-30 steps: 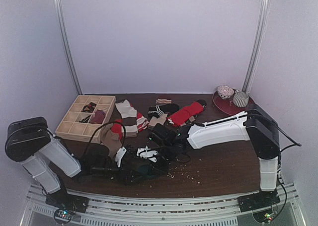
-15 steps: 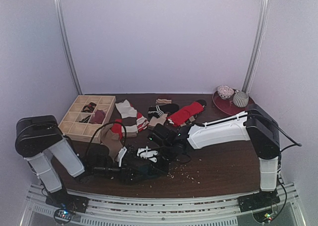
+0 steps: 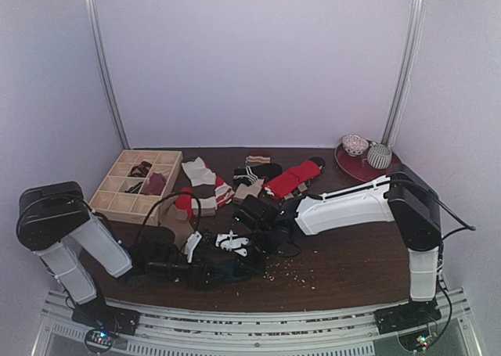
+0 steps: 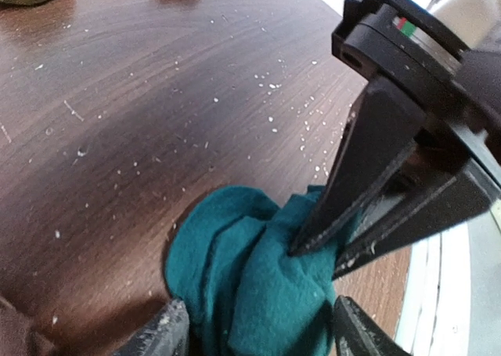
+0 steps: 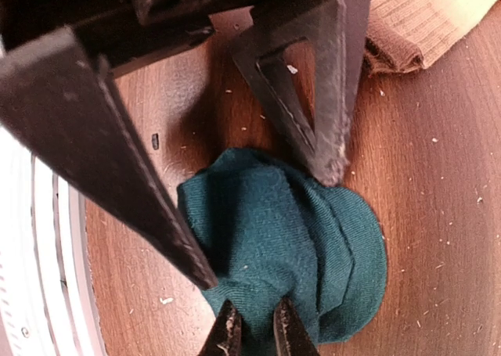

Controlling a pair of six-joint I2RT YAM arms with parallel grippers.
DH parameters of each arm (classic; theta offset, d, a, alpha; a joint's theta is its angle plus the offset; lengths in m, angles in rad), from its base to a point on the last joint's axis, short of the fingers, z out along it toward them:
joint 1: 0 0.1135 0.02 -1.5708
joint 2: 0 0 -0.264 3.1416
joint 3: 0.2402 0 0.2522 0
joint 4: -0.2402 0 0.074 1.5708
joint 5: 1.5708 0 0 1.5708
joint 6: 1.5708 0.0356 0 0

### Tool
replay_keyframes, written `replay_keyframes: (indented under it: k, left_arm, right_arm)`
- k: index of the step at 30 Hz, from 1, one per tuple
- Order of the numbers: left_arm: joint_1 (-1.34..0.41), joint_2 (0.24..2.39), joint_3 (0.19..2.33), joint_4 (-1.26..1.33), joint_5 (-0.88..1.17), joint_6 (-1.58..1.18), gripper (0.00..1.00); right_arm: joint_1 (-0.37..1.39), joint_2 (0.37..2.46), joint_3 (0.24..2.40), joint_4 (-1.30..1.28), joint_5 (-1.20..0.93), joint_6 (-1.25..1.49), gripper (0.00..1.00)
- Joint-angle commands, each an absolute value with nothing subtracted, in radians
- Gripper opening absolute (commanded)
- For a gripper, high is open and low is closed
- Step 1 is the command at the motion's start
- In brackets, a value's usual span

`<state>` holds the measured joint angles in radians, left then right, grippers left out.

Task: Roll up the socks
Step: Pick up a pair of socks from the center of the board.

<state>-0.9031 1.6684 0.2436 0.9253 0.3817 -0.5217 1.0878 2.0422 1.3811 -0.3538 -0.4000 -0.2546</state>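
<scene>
Left arm (image 3: 94,246) has shifted its black elbow a touch toward 3 o'clock since a second ago; the right arm (image 3: 344,206) and the clutter on the table (image 3: 352,254) lie as they did.

Down at 6 o'clock, close to the table's near edge, a teal sock (image 5: 297,239) sits bunched in a soft mound on the dark wood. The right gripper (image 5: 254,329) is clenched on it, its two tips pinched tight into the fabric at the mound's edge. The left gripper (image 4: 254,332) straddles the same sock with its jaws apart, one finger on either side and each tip just touching the cloth; whether it is squeezing yet I cannot tell.

Pale crumbs are scattered over the wood around the sock. A tan sock (image 5: 423,19) lies just beyond it, toward 11 o'clock. Farther back, near the middle of the table, is a heap of socks (image 3: 258,180) in red, black, brown and cream. A wooden divider box (image 3: 125,192) stands at 10 o'clock, and a red plate (image 3: 348,167) at 2 o'clock.
</scene>
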Motion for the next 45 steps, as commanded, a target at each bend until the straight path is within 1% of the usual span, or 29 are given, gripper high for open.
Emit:
replay_keyframes:
  k: [1,4,7,8,10,11,18,20,22,23,26,27,28,29,33,35,40,45]
  left_arm:
    - [-0.929,1.725,0.255,0.868,0.417,-0.494,0.61]
    - [-0.934,1.738,0.255,0.908,0.436,-0.504,0.51]
    - [-0.942,1.743,0.254,0.92,0.453,-0.502,0.35]
    - [-0.945,1.743,0.25,0.927,0.46,-0.501,0.26]
    - [-0.948,1.743,0.24,0.939,0.471,-0.5,0.06]
    - [-0.948,1.744,0.238,0.939,0.473,-0.499,0.0]
    - [-0.953,1.743,0.23,0.98,0.488,-0.5,0.0]
    - [-0.953,1.741,0.233,0.983,0.473,-0.502,0.0]
    - [-0.953,1.734,0.24,0.959,0.441,-0.502,0.0]
    - [-0.953,1.729,0.244,0.952,0.434,-0.5,0.0]
    - [-0.953,1.707,0.264,0.904,0.417,-0.488,0.0]
    - [-0.953,1.692,0.272,0.886,0.413,-0.483,0.0]
    - [-0.953,1.674,0.279,0.863,0.403,-0.479,0.0]
    - [-0.953,1.654,0.292,0.84,0.388,-0.473,0.0]
    - [-0.951,1.557,0.353,0.706,0.339,-0.436,0.0]
    - [-0.95,1.509,0.383,0.646,0.307,-0.418,0.0]
    - [-0.923,1.366,0.463,0.485,0.193,-0.347,0.0]
    - [-0.835,1.278,0.531,0.343,0.05,-0.268,0.0]
  right_arm:
    - [1.082,2.146,1.3,-0.561,-0.265,-0.245,0.1]
    - [1.082,2.149,1.302,-0.561,-0.265,-0.246,0.1]
    - [1.081,2.15,1.304,-0.561,-0.266,-0.246,0.1]
    - [1.08,2.15,1.303,-0.561,-0.265,-0.245,0.1]
    - [1.079,2.149,1.303,-0.553,-0.261,-0.239,0.1]
    - [1.078,2.149,1.303,-0.55,-0.263,-0.237,0.1]
    - [1.074,2.147,1.313,-0.522,-0.278,-0.197,0.09]
    - [1.063,2.12,1.308,-0.486,-0.283,-0.162,0.11]
    - [1.043,2.06,1.291,-0.43,-0.298,-0.12,0.27]
    - [1.028,2.036,1.281,-0.396,-0.323,-0.104,0.3]
    - [0.975,1.887,1.232,-0.273,-0.387,-0.033,0.32]
    - [0.958,1.838,1.214,-0.234,-0.411,-0.013,0.38]
    - [0.943,1.788,1.195,-0.195,-0.448,0.008,0.51]
    - [0.926,1.743,1.176,-0.155,-0.475,0.028,0.54]
    - [0.891,1.582,1.103,-0.017,-0.503,0.093,0.56]
    - [0.88,1.528,1.07,0.003,-0.496,0.108,0.57]
    - [0.846,1.447,0.951,0.058,-0.491,0.134,0.57]
    - [0.82,1.382,0.828,0.142,-0.486,0.159,0.57]
